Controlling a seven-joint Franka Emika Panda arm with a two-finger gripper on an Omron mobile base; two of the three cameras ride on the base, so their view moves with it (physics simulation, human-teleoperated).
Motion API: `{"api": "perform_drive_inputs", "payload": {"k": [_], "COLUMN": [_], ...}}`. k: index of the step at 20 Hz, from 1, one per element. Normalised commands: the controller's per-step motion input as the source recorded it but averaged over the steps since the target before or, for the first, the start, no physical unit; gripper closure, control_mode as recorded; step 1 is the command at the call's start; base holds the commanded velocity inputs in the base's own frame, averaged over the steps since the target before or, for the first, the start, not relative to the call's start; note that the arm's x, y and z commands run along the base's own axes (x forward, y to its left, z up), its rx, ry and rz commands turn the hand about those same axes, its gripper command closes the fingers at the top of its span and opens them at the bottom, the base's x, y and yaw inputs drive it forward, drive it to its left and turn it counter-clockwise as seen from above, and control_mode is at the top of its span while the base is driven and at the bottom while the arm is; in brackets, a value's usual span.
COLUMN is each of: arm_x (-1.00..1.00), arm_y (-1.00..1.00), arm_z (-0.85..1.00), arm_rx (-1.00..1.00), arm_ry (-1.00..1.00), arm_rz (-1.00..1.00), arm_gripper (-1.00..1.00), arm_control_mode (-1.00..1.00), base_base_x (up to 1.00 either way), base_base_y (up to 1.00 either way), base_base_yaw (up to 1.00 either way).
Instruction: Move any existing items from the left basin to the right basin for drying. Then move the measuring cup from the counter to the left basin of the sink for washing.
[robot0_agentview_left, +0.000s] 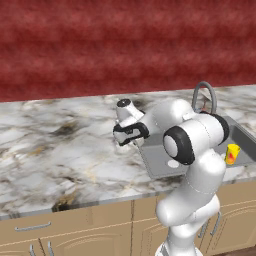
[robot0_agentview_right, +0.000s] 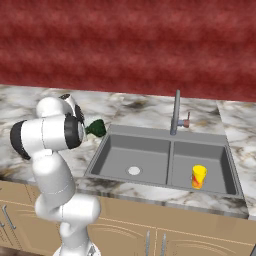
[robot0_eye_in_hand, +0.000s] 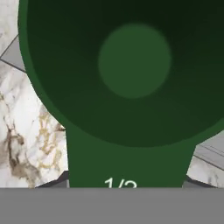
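Observation:
The dark green measuring cup (robot0_eye_in_hand: 133, 61) hangs close in front of the hand camera, its handle marked "1/2" running down between the fingers of my gripper (robot0_eye_in_hand: 124, 183), which is shut on it. In the right base view the measuring cup (robot0_agentview_right: 96, 128) is just above the counter (robot0_agentview_right: 75, 150) at the left rim of the sink (robot0_agentview_right: 165, 187). The gripper (robot0_agentview_left: 129, 136) sits at the far-left corner of the left basin (robot0_agentview_left: 160, 157). The yellow cup with a red-orange mark (robot0_agentview_right: 198, 176) stands upright in the right basin (robot0_agentview_right: 210, 152). The left basin (robot0_agentview_right: 150, 150) holds only its drain disc.
The gooseneck faucet (robot0_agentview_right: 176, 112) rises behind the divider between the basins. Wide marble counter (robot0_agentview_left: 60, 145) stretches left of the sink. A red wall backs the counter. Tan cabinet fronts (robot0_agentview_left: 75, 225) run below its front edge.

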Motion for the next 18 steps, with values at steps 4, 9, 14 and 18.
{"api": "perform_drive_inputs", "payload": {"k": [4, 9, 14, 18], "arm_x": [-0.06, -0.08, -0.04, -0.02], "arm_y": [-0.65, -0.62, -0.58, -0.52], "arm_z": [0.0, 0.0, 0.0, -0.07], "arm_rx": [0.05, 0.04, 0.03, 0.06], "arm_ry": [0.0, 0.0, 0.0, 0.0], "arm_rz": [-0.12, -0.11, -0.1, -0.1], "arm_gripper": [1.0, 1.0, 1.0, 1.0], "arm_control_mode": [-1.0, -1.0, -1.0, -1.0], "base_base_x": [0.0, 0.0, 0.0, 0.0], "base_base_y": [0.0, 0.0, 0.0, 0.0], "base_base_yaw": [0.0, 0.0, 0.0, 0.0]}}
